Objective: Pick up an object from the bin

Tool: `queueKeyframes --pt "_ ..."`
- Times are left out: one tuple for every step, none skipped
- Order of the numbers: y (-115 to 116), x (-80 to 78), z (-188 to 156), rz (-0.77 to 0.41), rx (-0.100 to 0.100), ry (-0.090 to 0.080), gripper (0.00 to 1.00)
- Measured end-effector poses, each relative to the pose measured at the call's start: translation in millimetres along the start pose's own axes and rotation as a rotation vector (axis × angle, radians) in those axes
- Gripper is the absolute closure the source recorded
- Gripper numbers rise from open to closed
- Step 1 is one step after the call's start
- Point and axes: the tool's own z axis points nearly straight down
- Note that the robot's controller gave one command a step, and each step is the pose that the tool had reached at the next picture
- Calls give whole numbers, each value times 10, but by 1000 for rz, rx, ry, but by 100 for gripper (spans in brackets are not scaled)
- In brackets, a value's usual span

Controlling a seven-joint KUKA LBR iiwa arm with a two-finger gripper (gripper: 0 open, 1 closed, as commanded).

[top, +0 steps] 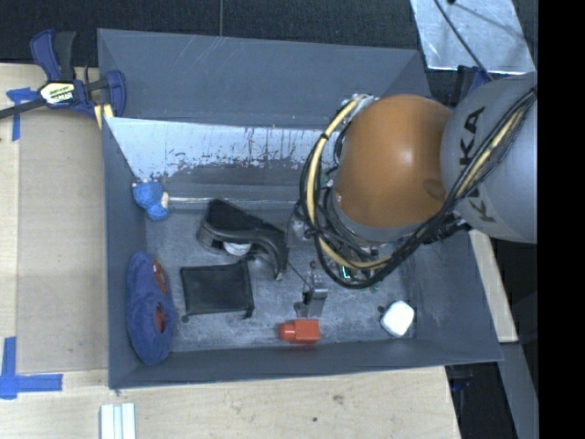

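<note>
Red small block (300, 331) is lying by the bin's (274, 362) front wall, midway along; gripper (311, 304) is hovering just over it; how far open, cannot tell.

Gripper (312, 300) hangs low over bin (274, 359) floor, under orange cover (388, 163) w/ cables. Red block (300, 331) sits just below it in view, nr front wall; contact can't be told. White lump (398, 318) to its view-right, apart. Black pad (217, 288) to view-left. Curved black item (239, 229) up-left, nr. Blue cloth (146, 307) far left by wall. Small blue piece (152, 199) far up-left.
</note>
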Motion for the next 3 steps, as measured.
queueKeyframes --pt "498 -378 1326 -538 0 -5 0" --pt "495 -387 1311 -535 1 -7 100" --pt "492 -508 -15 -490 1 -18 100"
